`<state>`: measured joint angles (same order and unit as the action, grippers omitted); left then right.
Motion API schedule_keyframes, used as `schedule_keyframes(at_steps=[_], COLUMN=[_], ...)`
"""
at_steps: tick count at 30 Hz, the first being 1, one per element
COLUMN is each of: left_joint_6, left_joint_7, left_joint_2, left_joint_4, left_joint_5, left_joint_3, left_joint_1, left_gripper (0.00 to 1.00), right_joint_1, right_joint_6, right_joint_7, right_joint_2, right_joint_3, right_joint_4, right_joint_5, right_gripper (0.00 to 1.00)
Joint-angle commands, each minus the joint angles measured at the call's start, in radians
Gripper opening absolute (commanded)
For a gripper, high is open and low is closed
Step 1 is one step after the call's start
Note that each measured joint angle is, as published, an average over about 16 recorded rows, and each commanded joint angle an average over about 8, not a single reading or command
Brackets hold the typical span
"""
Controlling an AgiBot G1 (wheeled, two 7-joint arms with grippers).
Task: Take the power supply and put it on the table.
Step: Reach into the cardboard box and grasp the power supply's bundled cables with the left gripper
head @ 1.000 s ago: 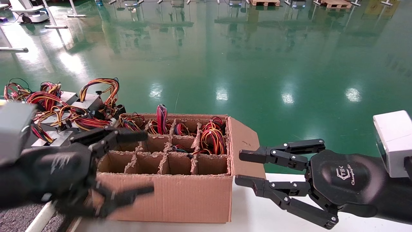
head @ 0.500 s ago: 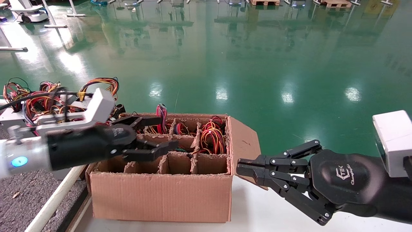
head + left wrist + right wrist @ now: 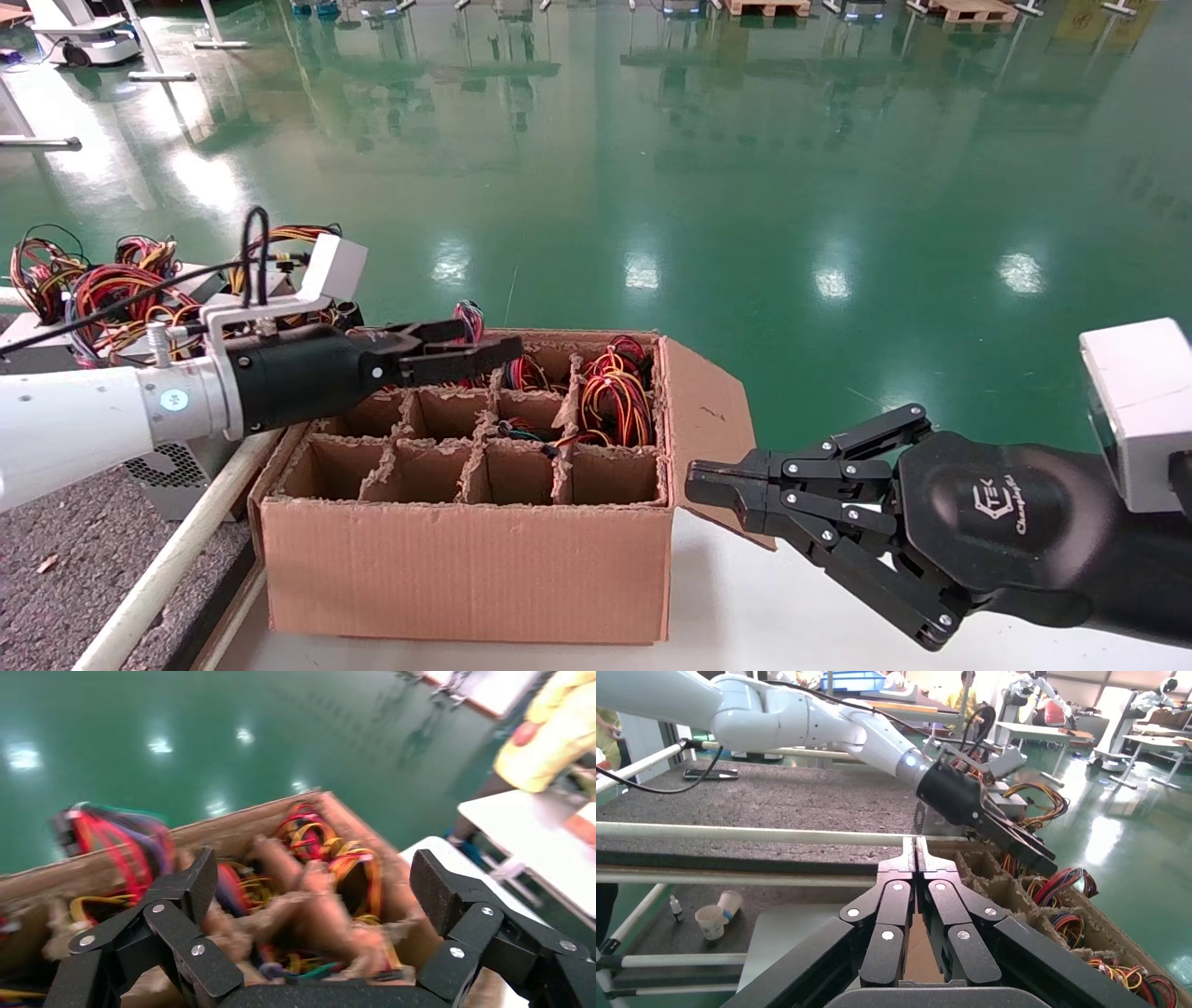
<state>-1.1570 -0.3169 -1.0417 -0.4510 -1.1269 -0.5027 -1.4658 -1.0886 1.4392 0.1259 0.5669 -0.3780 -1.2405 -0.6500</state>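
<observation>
The dark speckled counter (image 3: 65, 568) lies left of the divided cardboard box (image 3: 475, 522). Grey power supplies (image 3: 172, 471) with coloured wires sit on it behind the left arm. The left gripper (image 3: 470, 349) hovers over the box's rear cells, fingers open and empty. The right gripper (image 3: 712, 485) rests beside the box flap, fingers closed together.

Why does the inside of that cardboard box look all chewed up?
The cardboard box has divider walls with ragged, torn top edges. Wire bundles spill out of its far cells. The left gripper hovers open above them; the right gripper sits shut beside the box.
</observation>
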Motion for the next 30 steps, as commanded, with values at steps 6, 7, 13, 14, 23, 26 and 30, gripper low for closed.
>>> schedule_keyframes(at_steps=[6,7,13,14,23,26,30], left_joint_6=[0.036,0.043,0.101,0.118,0.273,0.290,0.300], left_joint_7=[0.080,0.095,0.171,0.180,0.236,0.252,0.270], left_joint_2=[-0.046,-0.051,-0.086,-0.094,-0.166,-0.183,-0.202], left_joint_4=[0.172,0.190,0.292,0.307,0.388,0.396,0.404], left_joint_5=[-0.019,-0.021,-0.044,-0.048,-0.047,-0.041,-0.035], left_joint_3=[-0.005,-0.005,-0.015,-0.017,-0.011,-0.006,-0.002], left_joint_1=[-0.058,-0.063,-0.091,-0.094,-0.110,-0.112,-0.113], left_gripper=[1.00,1.00,1.00,1.00,0.02,0.00,0.00], right_joint_1=[0.000,0.000,0.000,0.000,0.000,0.000,0.000], right_joint_6=[0.000,0.000,0.000,0.000,0.000,0.000,0.000], right_joint_7=[0.000,0.000,0.000,0.000,0.000,0.000,0.000], right_joint_2=[0.000,0.000,0.000,0.000,0.000,0.000,0.000], right_joint_3=[0.000,0.000,0.000,0.000,0.000,0.000,0.000], right_joint_4=[0.000,0.000,0.000,0.000,0.000,0.000,0.000], right_joint_5=[0.000,0.000,0.000,0.000,0.000,0.000,0.000], right_gripper=[1.00,1.00,1.00,1.00,1.00,1.00,1.00])
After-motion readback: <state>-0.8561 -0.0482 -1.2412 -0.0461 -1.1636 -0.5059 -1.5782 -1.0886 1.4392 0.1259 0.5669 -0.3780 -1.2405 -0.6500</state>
